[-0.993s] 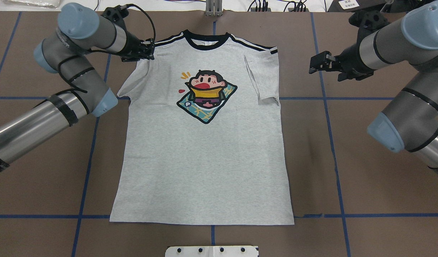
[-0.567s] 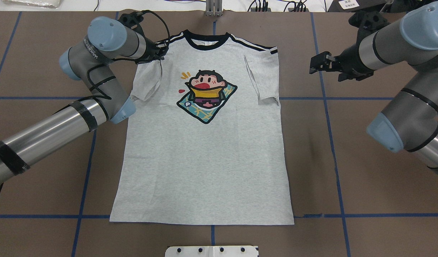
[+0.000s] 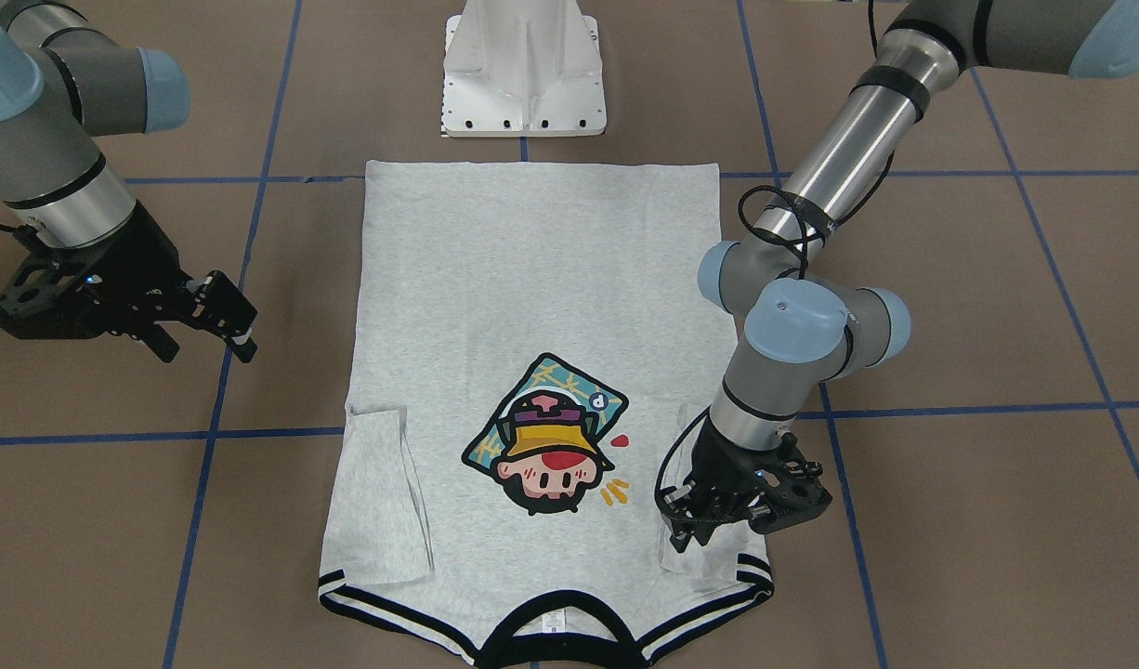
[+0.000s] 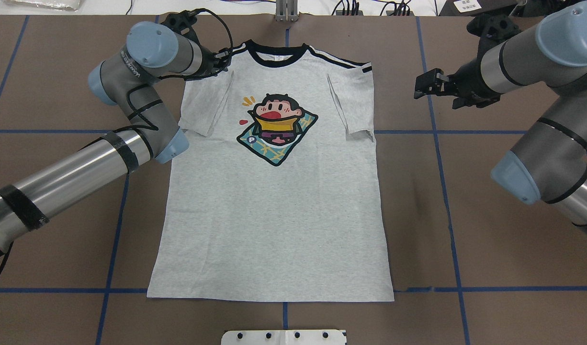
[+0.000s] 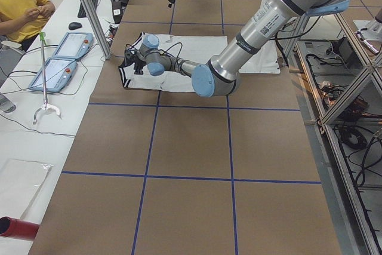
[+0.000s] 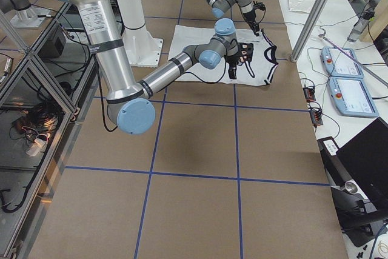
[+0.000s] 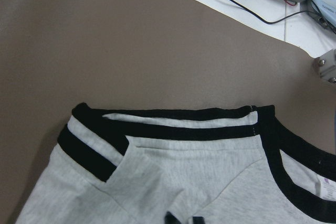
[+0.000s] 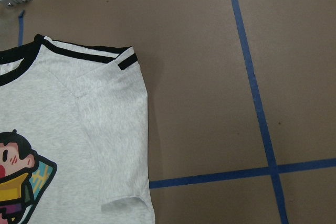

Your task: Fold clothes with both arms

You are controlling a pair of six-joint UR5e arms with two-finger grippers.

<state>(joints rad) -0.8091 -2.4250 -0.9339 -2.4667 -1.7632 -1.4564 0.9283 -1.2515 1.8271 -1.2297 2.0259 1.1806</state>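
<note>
T-shirt (image 4: 274, 215) is lying flat, print up, on the tabletop (image 4: 466, 215) — left gripper (image 4: 223, 54) starting to release the folded-in sleeve (image 4: 205, 108) at its shoulder, right gripper (image 4: 423, 85) hovering off the other shoulder — fingers spread, clear of cloth

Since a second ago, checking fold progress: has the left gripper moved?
Yes. The left gripper moved toward the collar, folding the sleeve inward.

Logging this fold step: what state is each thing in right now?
T-shirt: flat, print up, both sleeves folded inward.
Left gripper: just opening, releasing the T-shirt's sleeve near the shoulder.
Right gripper: open, empty, hovering beside the T-shirt.
</note>
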